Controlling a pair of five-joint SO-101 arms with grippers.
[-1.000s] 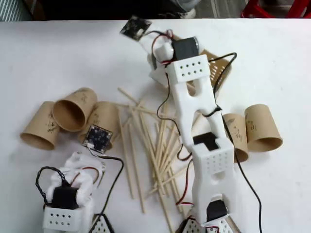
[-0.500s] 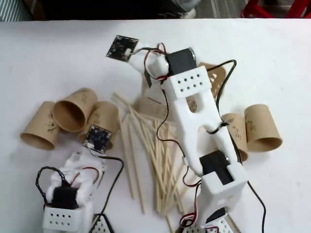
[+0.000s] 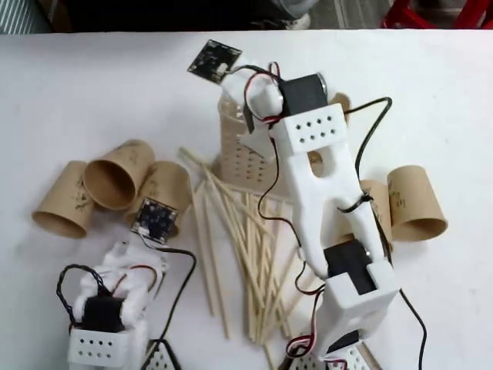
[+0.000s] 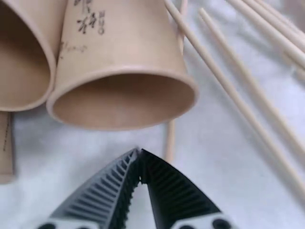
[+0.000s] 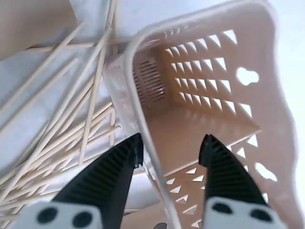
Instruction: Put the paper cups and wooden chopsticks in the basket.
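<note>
The right hand (image 5: 172, 143) stands wide open astride the rim of the basket (image 5: 214, 90), one finger inside and one outside, gripping nothing. The step looks like taking hold of the basket, which stands upright beside the chopsticks (image 3: 250, 239) scattered on the counter (image 3: 92, 85). Next it likely needs to close on that wall. The left hand (image 4: 139, 164) is closed and empty, just short of a cup (image 4: 124, 71) lying on its side.

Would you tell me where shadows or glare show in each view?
High view: even light, faint shadows beside the cups and sticks. Left wrist view: soft shadow under the nearest cup, ahead of the tool. Right wrist view: the basket rim gleams; the table beyond glares white.
</note>
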